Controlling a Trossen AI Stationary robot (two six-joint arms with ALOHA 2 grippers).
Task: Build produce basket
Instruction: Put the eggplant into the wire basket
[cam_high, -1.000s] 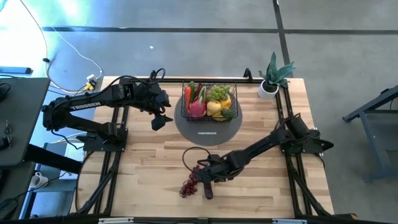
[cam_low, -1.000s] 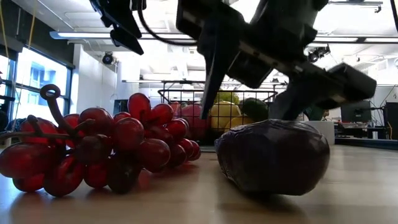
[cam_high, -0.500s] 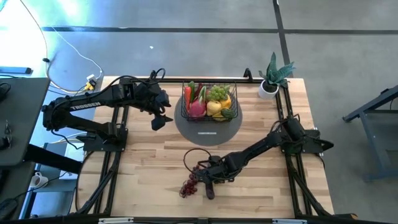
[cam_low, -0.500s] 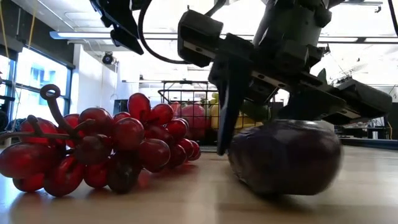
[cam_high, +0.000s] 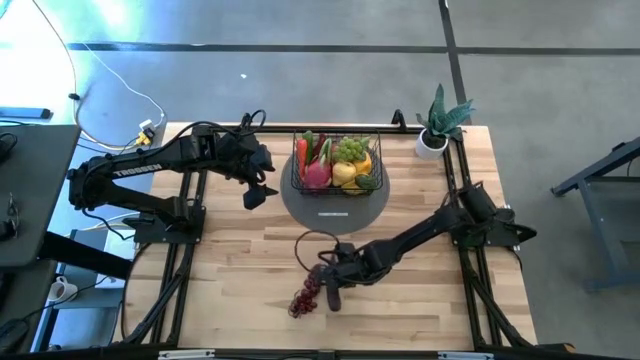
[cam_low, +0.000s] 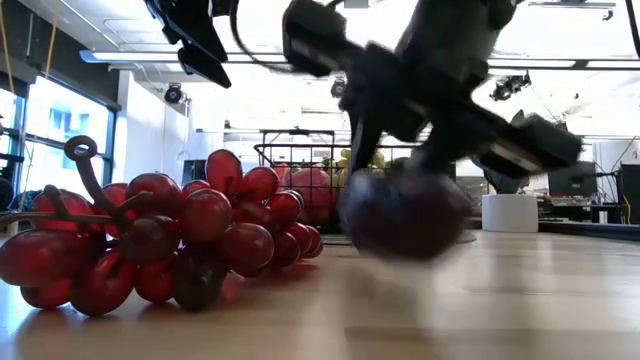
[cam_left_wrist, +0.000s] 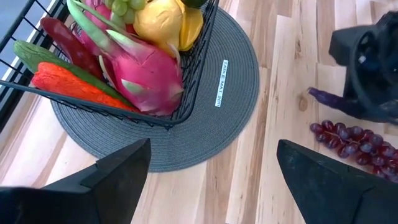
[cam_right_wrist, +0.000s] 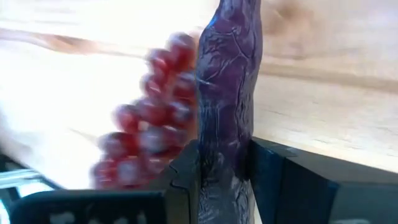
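The left gripper (cam_high: 257, 192) hangs with jaws wide apart beside the basket (cam_high: 337, 185). Red grapes (cam_high: 303, 297) lie on the tabletop (cam_high: 230, 280); just right, the right gripper (cam_high: 331, 287) jaws clamp the purple eggplant (cam_right_wrist: 227, 112), lifted.

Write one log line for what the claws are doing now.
right claw: shut on eggplant | left claw: open beside mat | grapes: on table
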